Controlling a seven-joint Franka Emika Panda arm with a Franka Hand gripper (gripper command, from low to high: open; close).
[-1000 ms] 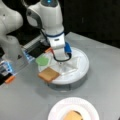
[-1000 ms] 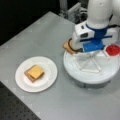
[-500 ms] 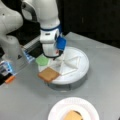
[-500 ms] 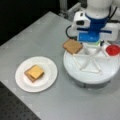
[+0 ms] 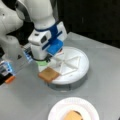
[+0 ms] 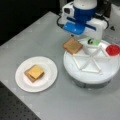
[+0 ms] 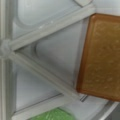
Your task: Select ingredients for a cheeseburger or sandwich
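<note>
Hovering over the tray (image 5: 83, 65) is the gripper (image 5: 47, 58), moving above the compartments on a front view's left (image 6: 87, 42). Its fingers are only just peeking out under the white and blue wrist housing in the front views, and the wrist view isn't showing them clearly, but they're spread fully open.

No readable writing or brand marks are showing up anywhere, just blue panels on the arm.

The toast (image 5: 48, 74) is lying tilted across the tray's rim, half hanging over the edge, just beside the gripper but not visibly pinched by it (image 6: 72, 45). In the wrist view the toast (image 7: 101, 56) is filling the right side, sitting over a divider and the rim.

The lettuce (image 6: 90, 41) is sitting in the next compartment, right under the arm, and the wrist view is catching a green sliver of it (image 7: 53, 115). The red disc (image 6: 113, 49) is over at the tray's far side.

On the plate (image 6: 47, 75), well apart from the tray, the sandwich (image 6: 34, 73) is already stacked: toast on the bottom, yellow cheese on top (image 5: 73, 116).

Compared with half a second ago, the arm is sitting a bit further over the tray's edge, and the toast is staying put on the rim.
</note>
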